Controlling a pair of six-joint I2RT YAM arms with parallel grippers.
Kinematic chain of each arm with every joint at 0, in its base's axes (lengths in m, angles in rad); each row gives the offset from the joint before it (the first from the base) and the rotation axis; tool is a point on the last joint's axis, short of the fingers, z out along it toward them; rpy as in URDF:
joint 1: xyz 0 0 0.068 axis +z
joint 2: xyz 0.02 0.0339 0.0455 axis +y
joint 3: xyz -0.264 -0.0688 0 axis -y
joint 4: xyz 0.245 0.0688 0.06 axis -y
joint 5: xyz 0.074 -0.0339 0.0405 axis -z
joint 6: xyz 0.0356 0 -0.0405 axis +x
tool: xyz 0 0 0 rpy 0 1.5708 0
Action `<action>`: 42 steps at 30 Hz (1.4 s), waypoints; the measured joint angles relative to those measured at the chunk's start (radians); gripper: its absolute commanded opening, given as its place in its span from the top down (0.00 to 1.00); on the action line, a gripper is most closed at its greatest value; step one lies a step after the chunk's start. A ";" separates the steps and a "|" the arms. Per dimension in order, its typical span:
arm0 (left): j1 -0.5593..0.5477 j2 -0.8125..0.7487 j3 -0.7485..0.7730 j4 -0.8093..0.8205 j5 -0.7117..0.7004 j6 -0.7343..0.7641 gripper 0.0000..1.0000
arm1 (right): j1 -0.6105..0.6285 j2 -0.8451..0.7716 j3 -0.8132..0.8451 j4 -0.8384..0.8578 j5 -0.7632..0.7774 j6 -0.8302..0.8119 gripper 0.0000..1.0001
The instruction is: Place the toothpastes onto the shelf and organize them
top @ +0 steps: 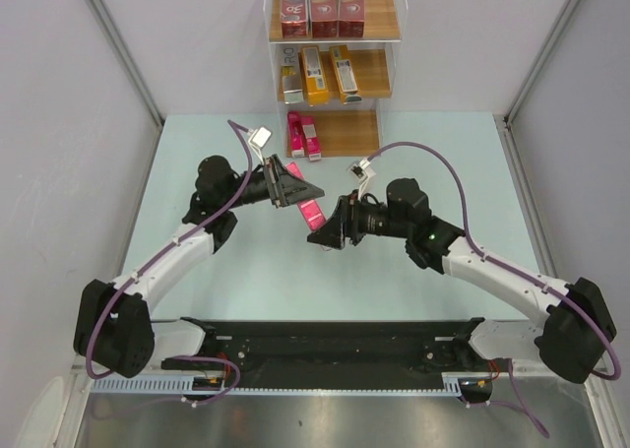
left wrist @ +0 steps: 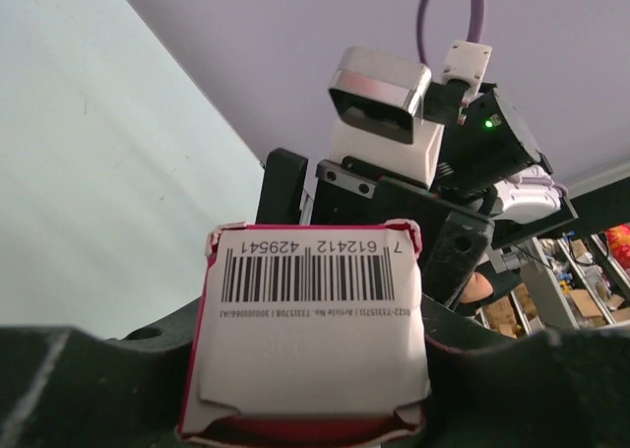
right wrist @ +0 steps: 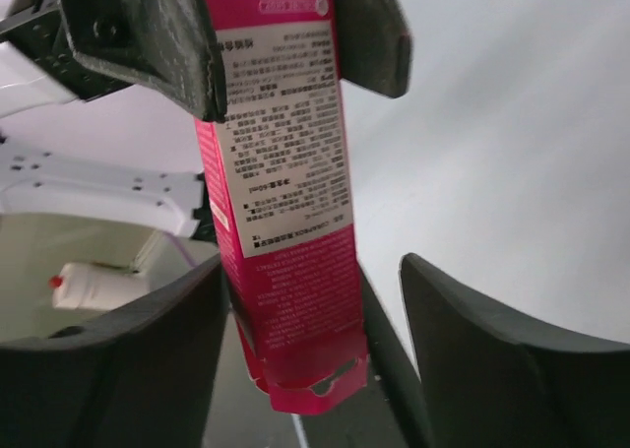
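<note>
Mid-table, a hand-over by the look of it. The left gripper (top: 285,184) has its jaws pinched on a slim pink toothpaste carton (top: 309,210), gripping it near one end. The carton's long axis runs slantwise across those jaws towards the right gripper (top: 330,233), which faces it nose to nose. In the right wrist view the carton's free end reaches into the gap between the right gripper's jaws. They are spread wide and not closed on it. The carton sits close against one finger (right wrist: 128,350), with open space before the other, so it is off-centre in the gap. I judge that the right jaws need to centre on the narrow faces before they close. The carton is glossy printed card, a long thin box with sharp edges. It has a white panel of fine print down one side, a tuck flap at the free end and a barcode on the end held in the left jaws. I'd expect it to be light and to dent under a hard squeeze. Both sets of fingers are matte black, broad and wedge-shaped. The shelf (top: 377,72) stands beyond both grippers, well apart from them, with pale wooden boards and clear walls. It holds dark red cartons (top: 323,5) on top, orange-yellow cartons (top: 315,74) in the middle and two pink cartons (top: 303,136) on the lowest board. The left gripper is the nearer to it.
</note>
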 measured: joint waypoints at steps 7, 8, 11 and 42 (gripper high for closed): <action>0.000 0.009 0.003 0.010 0.021 -0.007 0.53 | -0.014 0.010 -0.040 0.099 -0.109 0.074 0.57; 0.000 0.011 0.003 0.011 0.022 -0.014 0.52 | -0.019 0.004 -0.046 0.105 -0.111 0.079 0.61; -0.001 0.016 0.003 0.018 0.027 -0.021 0.45 | -0.027 -0.015 -0.061 0.109 -0.115 0.087 0.67; -0.058 -0.111 0.232 -1.039 -1.100 0.489 0.00 | -0.278 0.127 -0.139 0.063 -0.015 0.154 0.84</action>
